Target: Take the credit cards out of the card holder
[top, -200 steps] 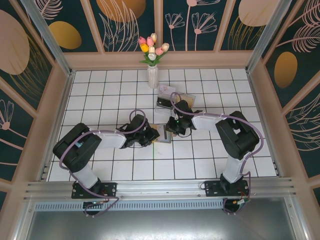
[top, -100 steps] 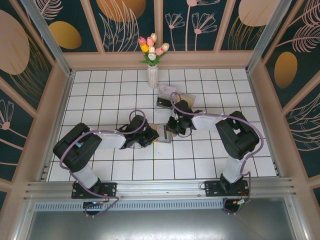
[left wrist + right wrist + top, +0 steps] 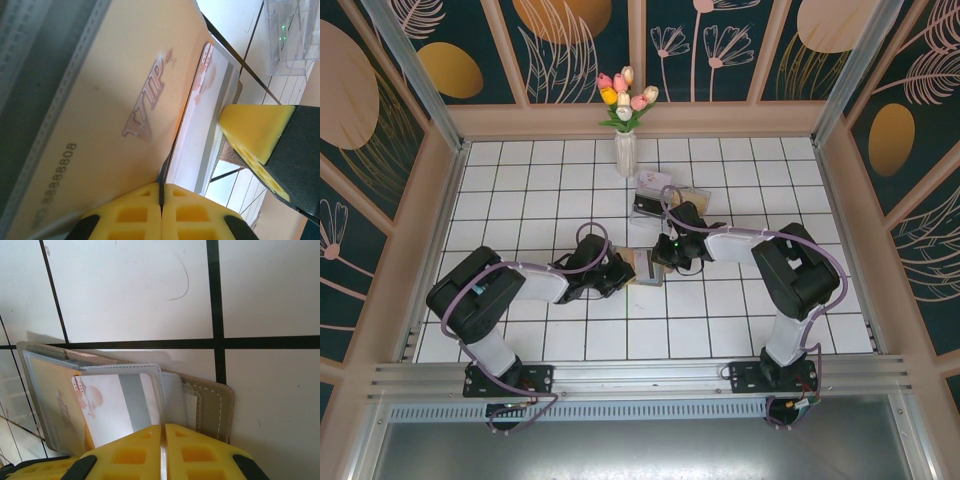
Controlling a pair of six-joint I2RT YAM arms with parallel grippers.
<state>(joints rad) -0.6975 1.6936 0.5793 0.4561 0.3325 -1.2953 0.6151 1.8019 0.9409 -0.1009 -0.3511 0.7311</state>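
Bench (image 3: 520, 180) of white tiles | card holder (image 3: 647, 268) was laid open mid-bench between both claws | left claw (image 3: 161, 200) was clamped on tan card (image 3: 115, 125), whose long axis ran straight ahead | right claw (image 3: 162, 445) was pinched shut on holder's edge | pull-out leftward was judged due.

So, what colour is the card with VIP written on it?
The VIP card is pale tan-yellow, its letters faintly outlined; clearest in the left wrist view.

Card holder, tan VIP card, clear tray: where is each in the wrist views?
card holder (image 3: 214, 410), right wrist view, on its stitched end panel.
tan VIP card (image 3: 100, 100), left wrist view, on the face beside the lettering.
clear tray (image 3: 295, 30), left wrist view, on its wall.
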